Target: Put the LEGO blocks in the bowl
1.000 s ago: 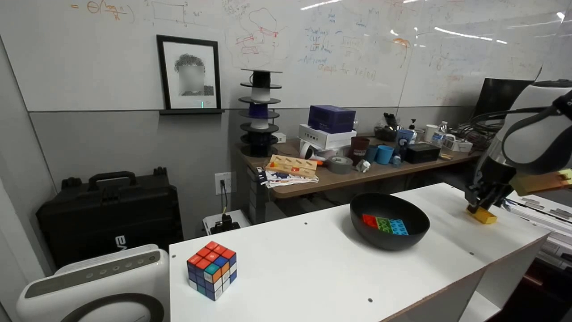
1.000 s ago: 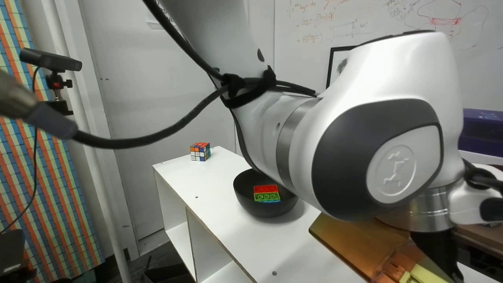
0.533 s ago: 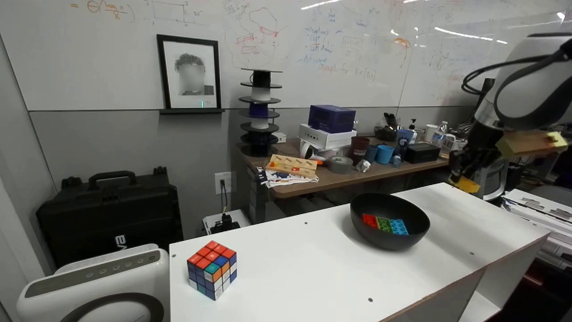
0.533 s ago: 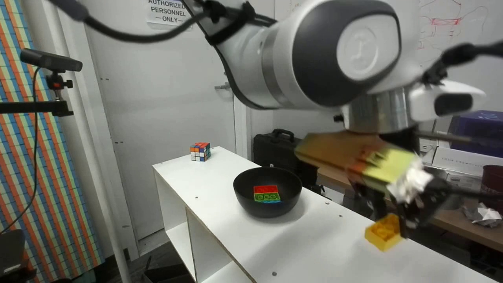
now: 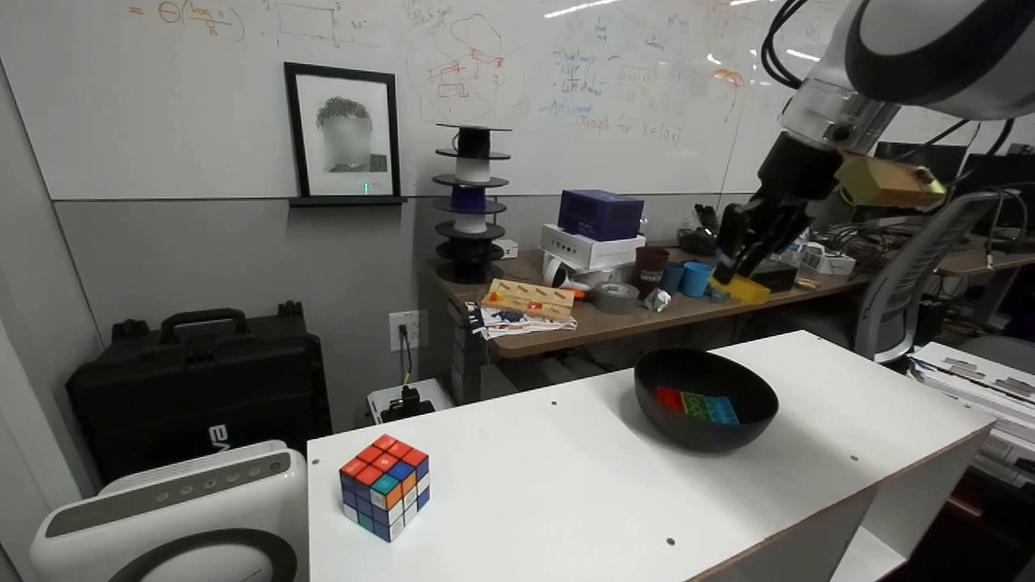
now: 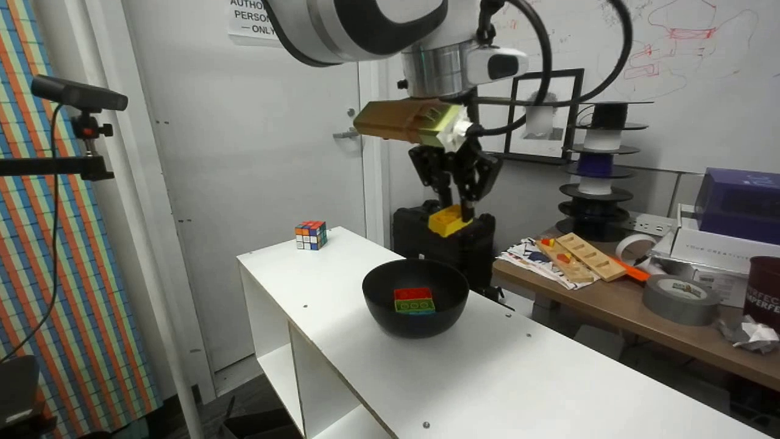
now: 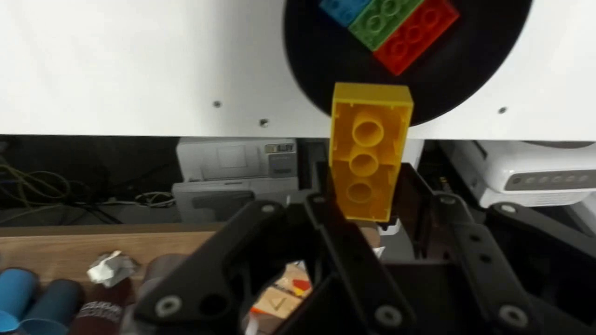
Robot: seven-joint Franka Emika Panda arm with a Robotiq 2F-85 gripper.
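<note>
One white tabletop (image 5: 534,485) bears one bowl (image 6: 415,325) with three blocks (image 5: 697,406) inside; the gripper (image 6: 457,208) pinches one yellow block (image 7: 367,156).

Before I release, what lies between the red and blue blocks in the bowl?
The green block, between the red block and the blue block; the wrist view and both exterior views show it.

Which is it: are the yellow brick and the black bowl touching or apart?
Apart. Both exterior views show the yellow brick higher than the black bowl, with a clear gap between them.
</note>
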